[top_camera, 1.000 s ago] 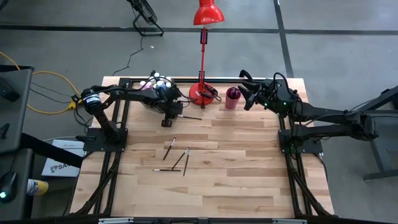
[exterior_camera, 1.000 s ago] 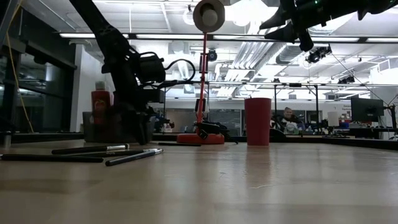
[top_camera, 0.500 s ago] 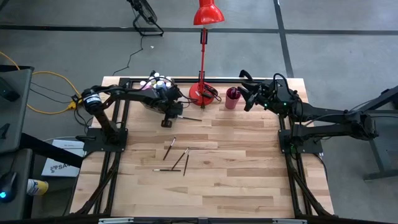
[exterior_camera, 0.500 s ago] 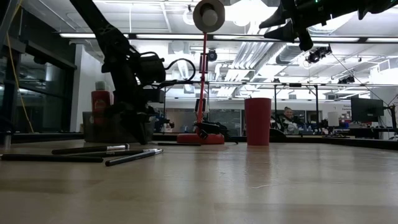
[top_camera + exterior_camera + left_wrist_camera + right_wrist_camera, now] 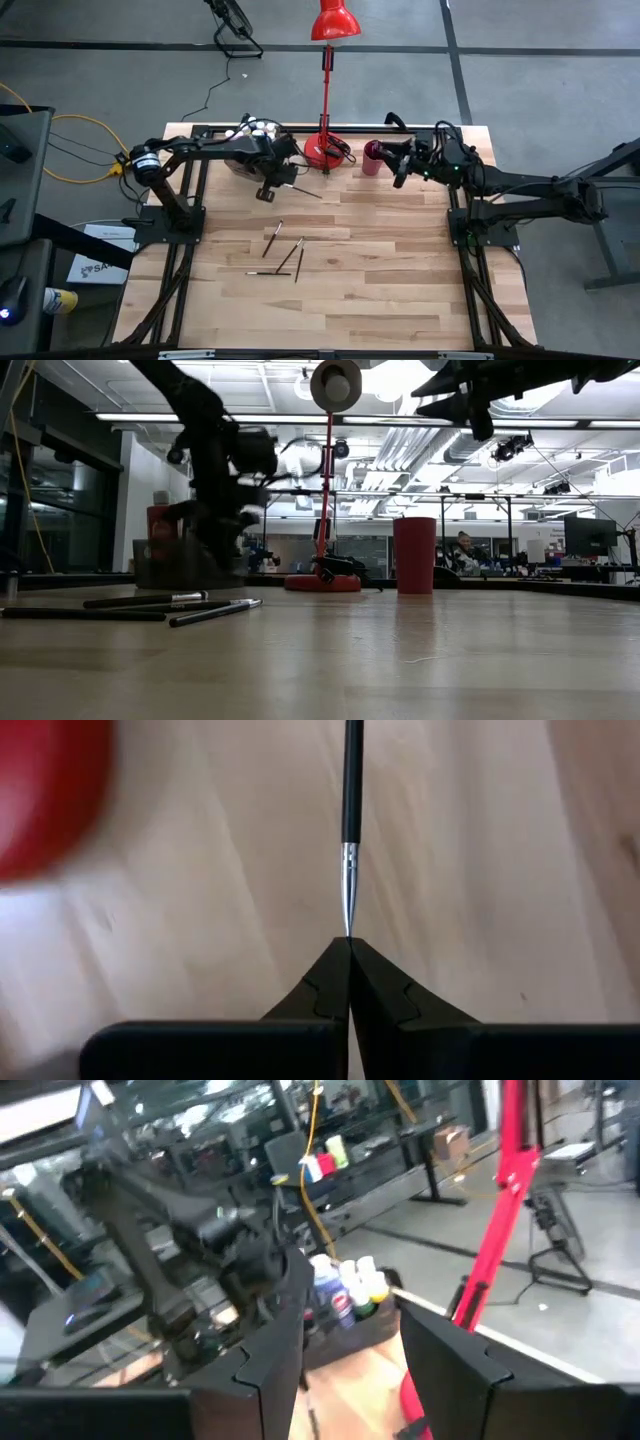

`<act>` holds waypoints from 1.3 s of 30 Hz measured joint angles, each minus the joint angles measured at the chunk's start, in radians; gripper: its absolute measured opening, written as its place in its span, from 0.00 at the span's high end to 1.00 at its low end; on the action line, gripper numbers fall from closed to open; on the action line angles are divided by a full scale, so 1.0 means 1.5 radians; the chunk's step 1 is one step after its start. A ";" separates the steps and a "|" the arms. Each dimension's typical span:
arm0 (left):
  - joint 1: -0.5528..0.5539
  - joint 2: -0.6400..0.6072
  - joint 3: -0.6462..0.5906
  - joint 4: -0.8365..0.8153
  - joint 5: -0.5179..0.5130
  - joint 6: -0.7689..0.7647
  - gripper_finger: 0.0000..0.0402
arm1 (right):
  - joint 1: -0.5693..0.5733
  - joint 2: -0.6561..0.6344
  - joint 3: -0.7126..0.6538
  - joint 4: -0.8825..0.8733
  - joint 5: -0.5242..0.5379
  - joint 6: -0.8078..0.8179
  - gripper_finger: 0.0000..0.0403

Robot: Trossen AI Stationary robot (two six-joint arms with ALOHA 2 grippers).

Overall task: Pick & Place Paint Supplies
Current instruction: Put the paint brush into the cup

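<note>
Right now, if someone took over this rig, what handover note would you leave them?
Left gripper: shut on the tip of one paintbrush, low over the table in front of the grey bin.
Right gripper: open, empty, raised beside the dark red cup.
Done: paint bottles stand in the bin.
Left: place the held brush, then the four loose brushes lying mid-table.
</note>
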 joint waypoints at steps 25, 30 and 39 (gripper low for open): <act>-0.224 -0.002 0.448 -0.212 -0.372 0.272 1.00 | -0.054 0.190 0.198 -0.227 -0.228 0.064 0.57; -0.281 -0.003 0.487 -0.180 -0.436 0.396 1.00 | -0.118 0.206 0.215 -0.220 -0.366 0.102 0.49; -0.359 -0.003 0.491 -0.069 -0.492 0.561 1.00 | -0.119 0.261 0.223 -0.077 -0.554 0.165 0.37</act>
